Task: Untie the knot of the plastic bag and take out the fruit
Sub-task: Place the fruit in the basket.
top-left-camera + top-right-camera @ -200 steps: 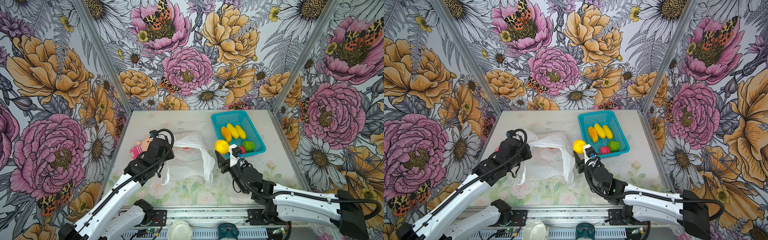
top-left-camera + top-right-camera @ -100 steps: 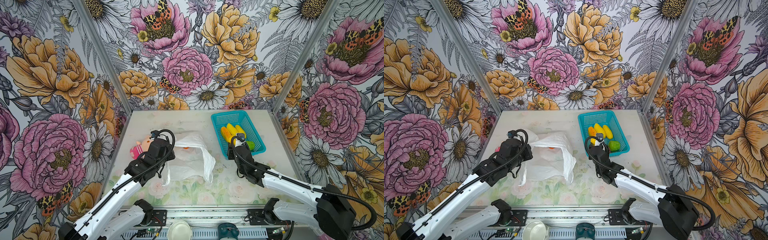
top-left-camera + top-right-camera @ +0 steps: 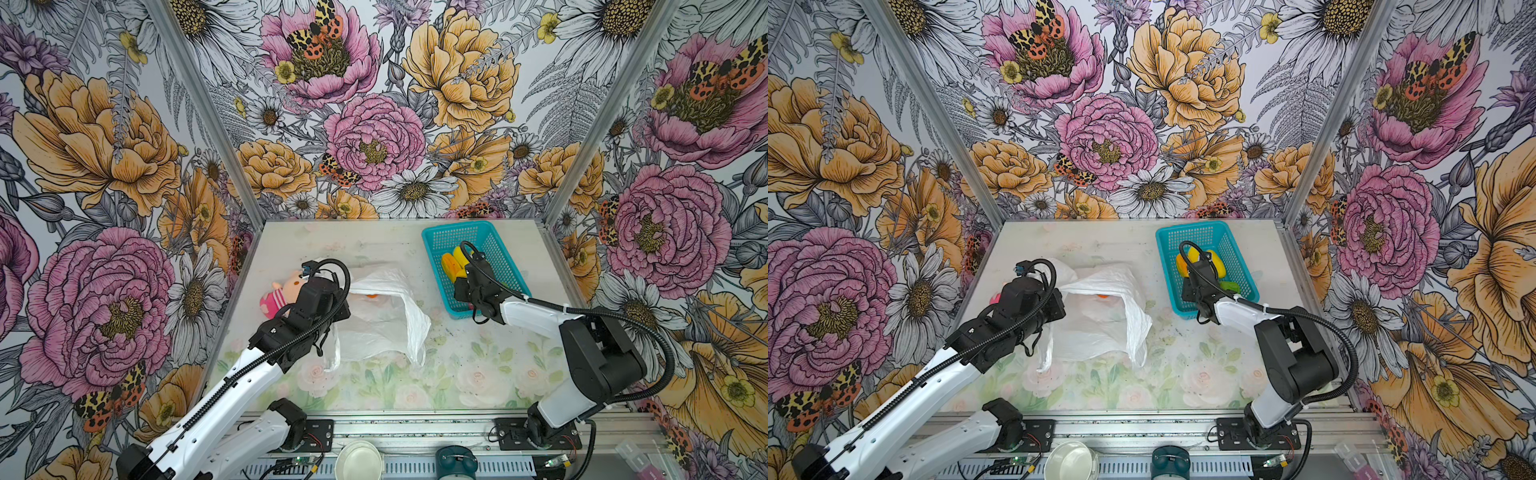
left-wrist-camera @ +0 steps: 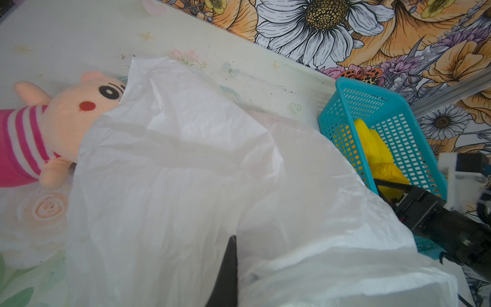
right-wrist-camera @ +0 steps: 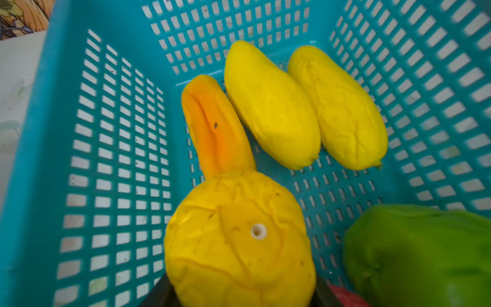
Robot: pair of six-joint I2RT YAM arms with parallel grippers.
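A pale table (image 3: 457,374) printed with faint flowers sits inside a booth of bold floral wallpaper, with two robot arms reaching in from the near edge.

The plastic bag (image 3: 386,320), white and crinkled, lies left of centre with its mouth open. Its far left edge is lifted like a tent, and a handle loop (image 3: 417,332) hangs loose on its near right side.

A teal mesh basket (image 3: 494,245) stands at the far right, apart from the bag. A plush doll (image 3: 278,295) in pink stripes lies at the bag's left edge, its face partly under the film.

The left hand (image 4: 229,255) sits at the bag's raised left edge. Its jaws are pressed fully together, pinching a fold of the bag.

The right hand (image 5: 239,295) hangs inside the basket, well clear of the bag. Its jaws stand about half apart and grip a round yellow fruit (image 5: 239,234) between them.

Just beyond that fruit, on the basket floor, lie an elongated orange fruit (image 5: 215,125) and two elongated yellow fruits (image 5: 271,106) side by side. A green fruit (image 5: 414,252) rests beside the hand, with a sliver of a red fruit (image 5: 345,299) next to it.

One small orange fruit (image 3: 372,296) shows inside the bag's mouth, near the left hand.
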